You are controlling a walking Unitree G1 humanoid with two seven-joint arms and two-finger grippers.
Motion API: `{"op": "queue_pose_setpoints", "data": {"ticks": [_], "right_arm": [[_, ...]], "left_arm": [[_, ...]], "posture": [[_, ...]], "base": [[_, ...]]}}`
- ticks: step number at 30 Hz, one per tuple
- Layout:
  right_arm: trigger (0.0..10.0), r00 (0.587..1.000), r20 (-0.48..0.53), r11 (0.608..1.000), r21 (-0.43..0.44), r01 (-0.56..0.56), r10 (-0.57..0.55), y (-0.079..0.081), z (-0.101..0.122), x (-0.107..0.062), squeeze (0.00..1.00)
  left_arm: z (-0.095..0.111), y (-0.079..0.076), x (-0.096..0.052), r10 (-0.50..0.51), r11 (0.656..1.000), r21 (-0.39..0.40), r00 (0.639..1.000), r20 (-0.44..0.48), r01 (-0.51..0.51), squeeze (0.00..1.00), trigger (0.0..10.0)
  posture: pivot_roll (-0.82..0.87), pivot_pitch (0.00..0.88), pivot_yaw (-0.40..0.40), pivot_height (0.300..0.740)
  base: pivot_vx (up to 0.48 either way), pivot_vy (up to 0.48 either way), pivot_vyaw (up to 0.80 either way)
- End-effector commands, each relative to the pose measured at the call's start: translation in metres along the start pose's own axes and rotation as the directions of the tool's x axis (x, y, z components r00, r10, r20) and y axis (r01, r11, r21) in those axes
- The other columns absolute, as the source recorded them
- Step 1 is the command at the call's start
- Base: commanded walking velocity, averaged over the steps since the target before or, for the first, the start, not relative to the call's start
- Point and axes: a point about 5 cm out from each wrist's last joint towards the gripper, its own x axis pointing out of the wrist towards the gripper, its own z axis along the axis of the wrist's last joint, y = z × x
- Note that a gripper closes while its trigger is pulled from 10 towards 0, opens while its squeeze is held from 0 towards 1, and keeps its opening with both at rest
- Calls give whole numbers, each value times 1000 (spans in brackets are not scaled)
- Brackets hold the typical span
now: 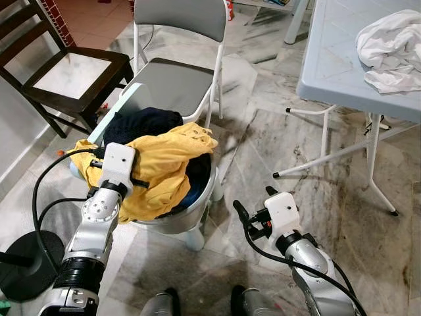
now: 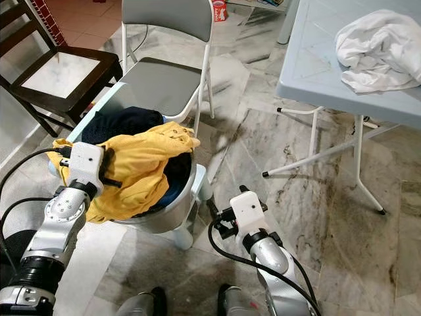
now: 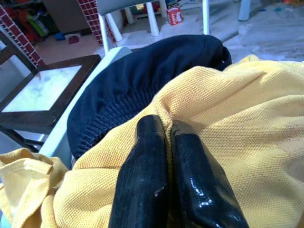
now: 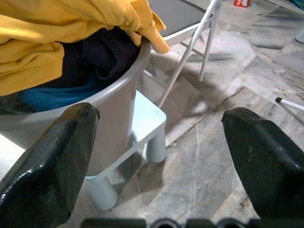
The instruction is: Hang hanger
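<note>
no hanger can be made out anywhere, so the task's thing can't be placed; what the frames show is laundry. left gripper (image 3: 168,142) sits on top of the yellow shirt (image 1: 164,164), fingers pressed together with a fold of yellow cloth seemingly pinched at the tips, hard to be sure how much is caught. the shirt drapes over the grey basket (image 1: 197,210), which stands on a small pale stool (image 4: 142,118); dark navy garment (image 1: 141,124) lies just behind the shirt, away from the robot, and a blue one (image 4: 47,97) lower inside. the shirt lies directly under and ahead of the left gripper, spreading mostly across the basket from left to right, so the left arm is clearly nearer. right gripper (image 1: 253,207) hangs low over the marble floor (image 1: 329,197), just right of the basket, fingers spread wide and empty, pointed toward the basket wall. grey folding chair (image 1: 174,79) stands behind the basket, dark wooden chair (image 1: 66,72) to its left, light table (image 1: 342,66) with white cloth (image 1: 391,46) at far right. a small red carton (image 3: 175,15) sits on the floor beyond; print unreadable. no other writing legible.
</note>
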Motion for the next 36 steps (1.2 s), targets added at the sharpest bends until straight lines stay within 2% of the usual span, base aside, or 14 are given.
{"op": "queue_pose_setpoints", "data": {"ticks": [1, 3, 6, 7, 8, 12, 14, 17, 21, 25, 28, 31, 33, 36], "right_arm": [[10000, 1000, -7, 1000, 7, 1, -1, 1, -3, -1, 0], [10000, 1000, -6, 1000, 6, 0, 0, 1, -3, 0, 0], [10000, 1000, -1, 1000, 1, -7, 7, 1, -2, 4, 0], [10000, 1000, -1, 1000, 1, -7, 7, 1, -2, 4, 0], [10000, 1000, 3, 1000, -1, -8, 8, 1, -1, 6, 0], [10000, 1000, 12, 1000, 0, 7, -7, -2, 0, 8, 0], [10000, 1000, 12, 1000, 0, 10, -10, -1, 0, 8, 0], [10000, 1000, 11, 1000, 7, 25, -25, -1, -3, 7, 0], [10000, 999, 4, 999, 17, 35, -35, 1, -6, 5, 0], [10000, 999, 4, 999, 16, 35, -35, 0, -7, 7, 0], [10000, 999, 7, 999, 14, 38, -38, -3, -6, 9, 0], [10000, 999, 13, 999, 10, 37, -37, -4, -5, 12, 0], [10000, 999, 16, 999, 10, 36, -36, -4, -4, 13, 0], [10000, 999, 18, 999, 9, 31, -32, -4, -4, 15, 0]], "left_arm": [[-1, 6, 0, 38, 999, -20, 999, 5, -38, 0, 0], [7, 7, 5, 29, 999, -19, 999, 37, -28, 0, 0], [35, 15, 27, 59, 998, -39, 992, 109, -55, 0, 0], [35, 15, 27, 59, 998, -39, 992, 109, -55, 0, 0], [50, 19, 34, 66, 998, -34, 987, 145, -61, 0, 0], [81, 25, 43, 80, 997, -24, 969, 234, -76, 0, 0], [84, 25, 43, 72, 997, -26, 965, 250, -68, 0, 0], [83, 18, 38, 37, 999, -16, 962, 272, -34, 0, 0], [60, 7, 28, 6, 1000, -26, 976, 216, 0, 0, 0], [51, -4, 19, -23, 999, -34, 979, 202, 31, 0, 0], [59, -9, 11, -30, 999, -20, 966, 256, 37, 0, 0], [79, -6, 2, -13, 999, 50, 930, 368, -6, 0, 0], [96, -4, -4, -9, 994, 98, 893, 450, -39, 0, 0], [110, -2, -9, -13, 993, 111, 864, 504, -50, 0, 0]], "posture": [[-6, 222, 20, 740], [-5, 217, 19, 740], [1, 204, 18, 740], [1, 204, 18, 740], [0, 197, 22, 740], [-4, 192, 32, 740], [-9, 191, 41, 740], [-12, 192, 54, 740], [-8, 192, 59, 740], [5, 189, 58, 740], [10, 187, 56, 740], [20, 184, 51, 740], [26, 182, 47, 740], [33, 183, 44, 740]], "base": [[0, 0, 0], [0, 0, 0], [0, 0, 0], [0, 0, 0], [0, 0, 0], [0, 0, 0], [0, 0, 0], [0, 0, 0], [0, 0, 0], [0, 0, 0], [0, 0, 0], [0, 0, 0], [0, 0, 0], [0, 0, 0]]}}
